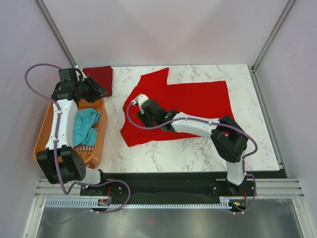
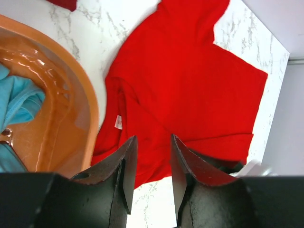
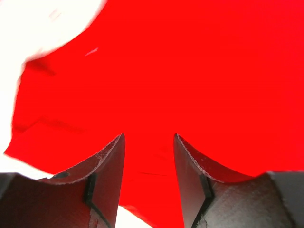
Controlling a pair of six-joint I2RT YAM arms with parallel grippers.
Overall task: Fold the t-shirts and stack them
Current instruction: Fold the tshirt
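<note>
No legible text; red t-shirt [image 2: 190, 85] label [image 2: 118, 122] unreadable.

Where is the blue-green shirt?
In the top view, the teal t-shirt lies crumpled inside the orange basket at the table's left edge, left of the spread-out bright red t-shirt.

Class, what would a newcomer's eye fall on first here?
A bright red t-shirt lies spread across the middle of the marble table. At the left edge an orange basket holds a crumpled teal t-shirt, and a folded maroon t-shirt lies at the far left corner.
</note>
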